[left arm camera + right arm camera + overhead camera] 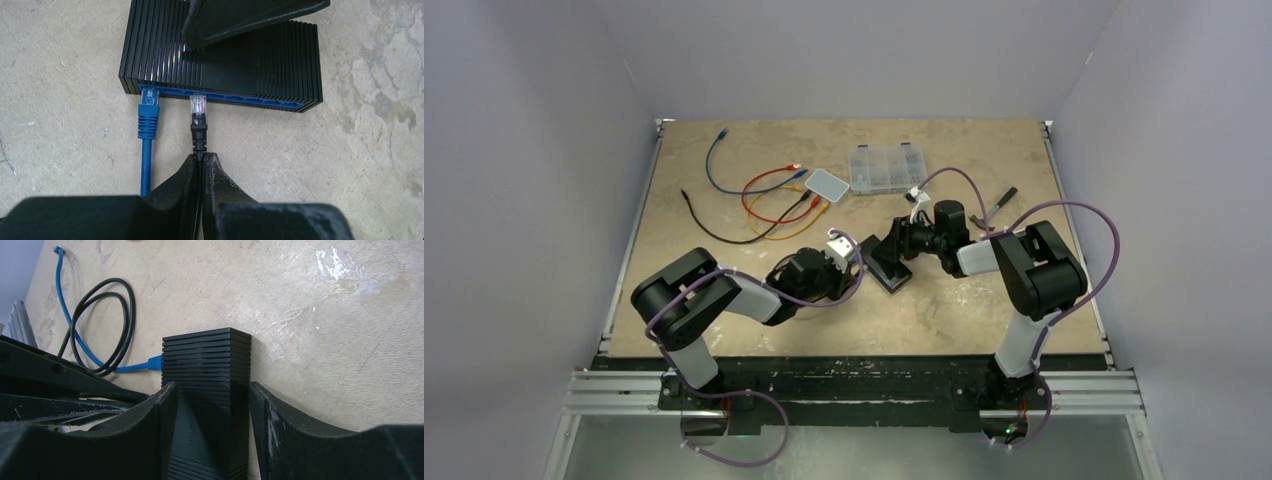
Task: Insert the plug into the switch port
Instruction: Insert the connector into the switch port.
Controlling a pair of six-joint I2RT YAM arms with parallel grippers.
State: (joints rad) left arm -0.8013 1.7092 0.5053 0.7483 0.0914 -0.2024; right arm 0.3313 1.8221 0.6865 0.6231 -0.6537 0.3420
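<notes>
The black ribbed switch (890,266) lies mid-table; in the left wrist view (225,60) its blue port face is turned towards me. A blue cable (148,112) sits in the leftmost port. My left gripper (202,157) is shut on the black cable just behind its clear plug (199,106). The plug's tip is at the mouth of a port near the middle and most of it shows outside. My right gripper (212,387) is open around the switch (210,360): one finger (155,415) lies over its top, the other (270,420) stands just beside its far edge.
At the back of the table lie a white box (828,183), a clear organiser case (887,167), loose red and orange cables (769,197) and a blue cable (713,165). A black tool (1002,197) lies at the right. The black cable coils behind the left arm (125,325).
</notes>
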